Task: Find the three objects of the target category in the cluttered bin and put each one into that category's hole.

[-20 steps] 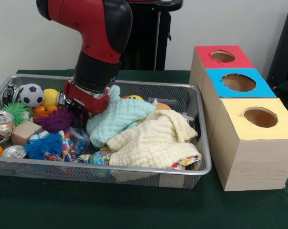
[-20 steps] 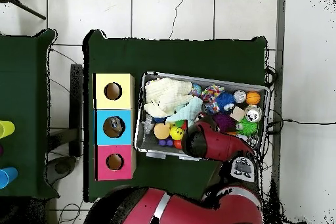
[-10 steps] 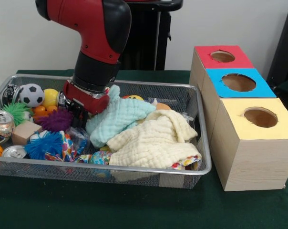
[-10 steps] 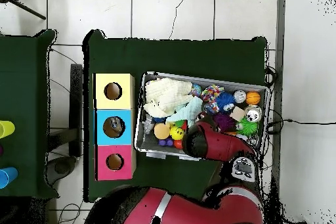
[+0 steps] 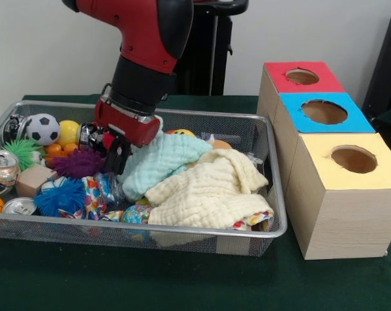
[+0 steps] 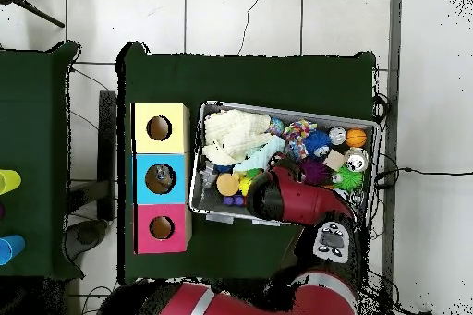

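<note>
Where gripper (image 5: 118, 159) hangs, mint cloth (image 5: 162, 161) alongside.

three boxes (image 5: 325, 116), two cloths (image 5: 202, 184), several cans (image 5: 2, 168)

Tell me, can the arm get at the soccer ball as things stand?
Probably yes. The soccer ball lies uncovered on top at the bin's end, with no cloth over it; the gripper is nearby.
</note>
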Robot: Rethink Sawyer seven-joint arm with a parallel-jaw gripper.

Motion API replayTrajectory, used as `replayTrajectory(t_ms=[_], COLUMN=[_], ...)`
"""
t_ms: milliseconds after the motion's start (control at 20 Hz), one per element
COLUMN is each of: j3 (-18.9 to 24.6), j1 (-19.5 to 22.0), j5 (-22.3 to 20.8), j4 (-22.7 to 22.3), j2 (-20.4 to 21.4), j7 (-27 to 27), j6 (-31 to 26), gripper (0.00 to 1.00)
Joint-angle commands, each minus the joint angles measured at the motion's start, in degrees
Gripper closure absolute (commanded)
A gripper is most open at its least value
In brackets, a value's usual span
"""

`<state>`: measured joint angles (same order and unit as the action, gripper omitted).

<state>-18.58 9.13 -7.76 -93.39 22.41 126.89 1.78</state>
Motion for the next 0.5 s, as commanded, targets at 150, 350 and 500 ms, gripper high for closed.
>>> replayTrajectory(t_ms=[150, 350, 500], j3=[0.5, 1.5, 2.7], j1=[-3.1, -2.1, -0.7], j5=[2.6, 1.7, 0.7], j4=[-1.3, -1.5, -1.0], j2=[6.4, 7.4, 5.9], j7=[5.3, 4.6, 4.2], j6=[-11.5, -12.3, -10.6], gripper=[1.00, 1.00, 1.00])
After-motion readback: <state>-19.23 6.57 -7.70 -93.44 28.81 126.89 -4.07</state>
